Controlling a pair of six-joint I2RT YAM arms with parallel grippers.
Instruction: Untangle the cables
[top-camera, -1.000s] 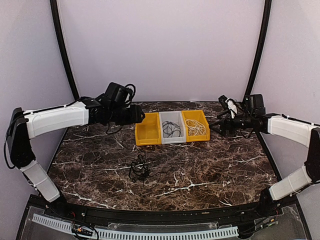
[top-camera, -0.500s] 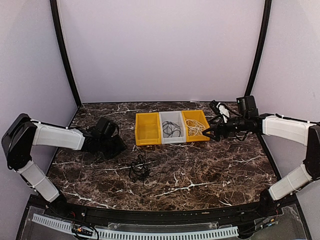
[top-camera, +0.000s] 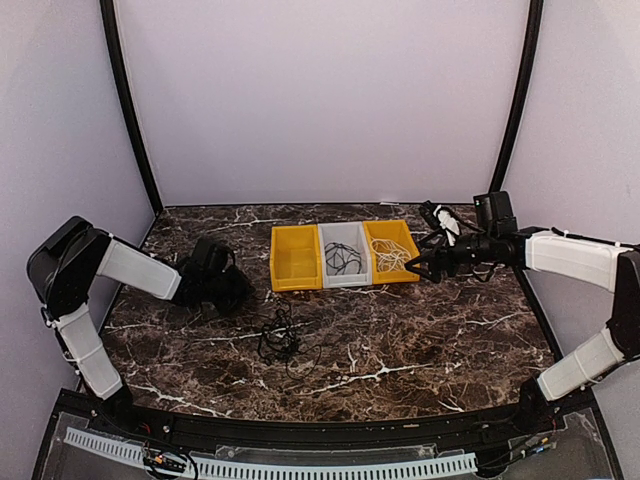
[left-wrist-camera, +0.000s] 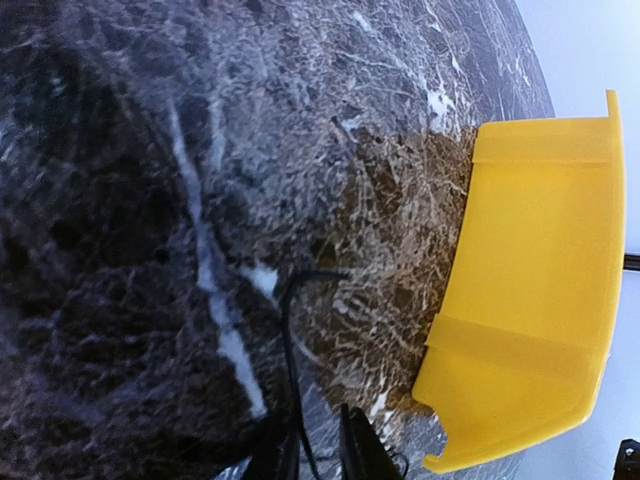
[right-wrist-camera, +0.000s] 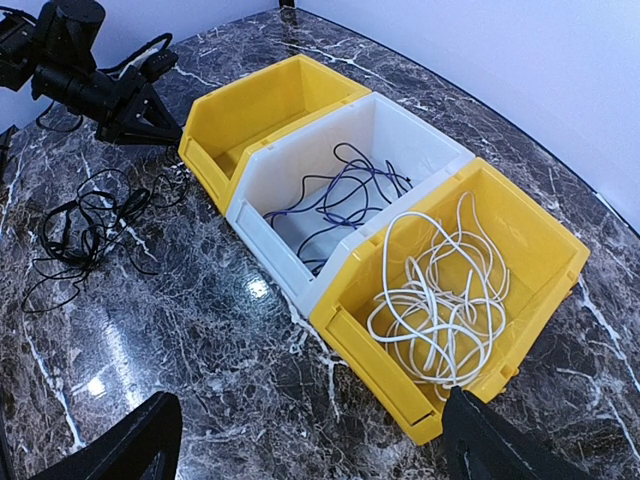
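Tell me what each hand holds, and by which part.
Right hand: open, empty. A black cable strand lies between the fingers of the left hand; whether it's gripped cannot be told.

left tool (top-camera: 236, 292) down from yellow bin (top-camera: 296, 268) to table (top-camera: 420, 340), jaws narrowing, right tool (top-camera: 418, 264) shifted left

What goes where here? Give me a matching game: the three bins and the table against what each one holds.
Places:
1. left yellow bin
2. white bin
3. right yellow bin
4. table, in front of the bins

Contents:
A. white cable
B. nothing
C. black tangle
D. dark cable

Pairs: 1-B, 2-D, 3-A, 4-C
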